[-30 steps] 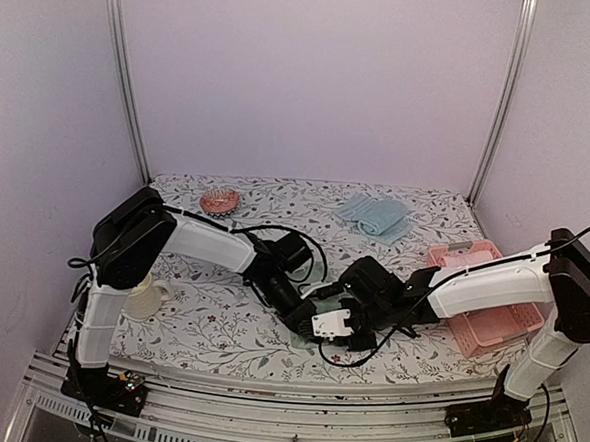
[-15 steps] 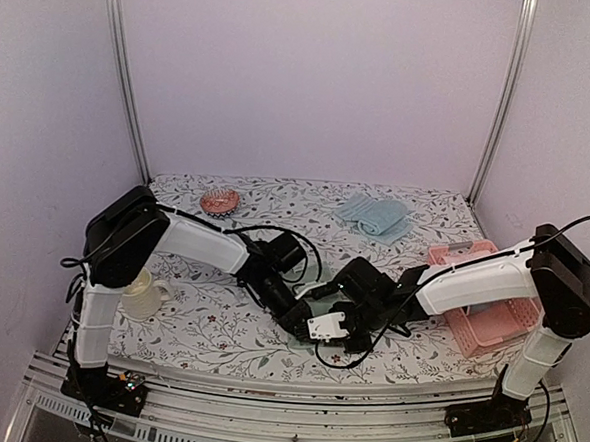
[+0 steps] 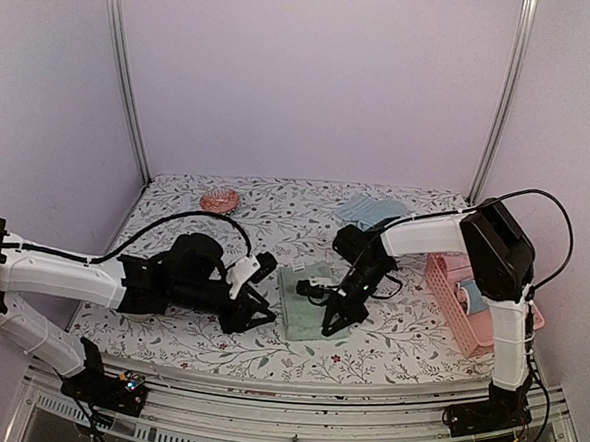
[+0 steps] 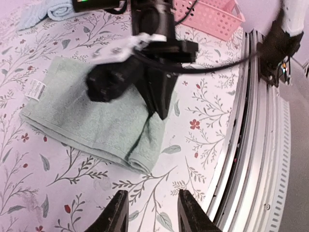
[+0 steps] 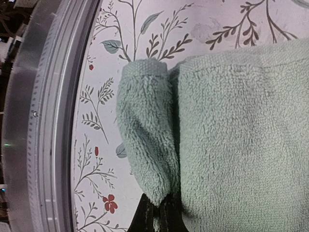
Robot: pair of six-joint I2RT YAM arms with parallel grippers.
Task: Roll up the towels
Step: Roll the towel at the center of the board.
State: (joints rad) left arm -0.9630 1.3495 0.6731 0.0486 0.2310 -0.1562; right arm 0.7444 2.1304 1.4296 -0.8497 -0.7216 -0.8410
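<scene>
Right wrist view: right gripper point(image 5: 157, 217) has its jaws pinched shut on the curled-over near edge of the sage green towel point(image 5: 231, 111), which lies flat at the front of the worktop point(image 3: 217, 352); the light blue towel point(image 3: 374, 214) sits at the back. Left gripper point(image 4: 152, 215) hangs just off that edge, jaws apart and empty. Terry this soft looks light and floppy, so I'd hold the rolled lip near both ends, not mid-cloth.
</scene>
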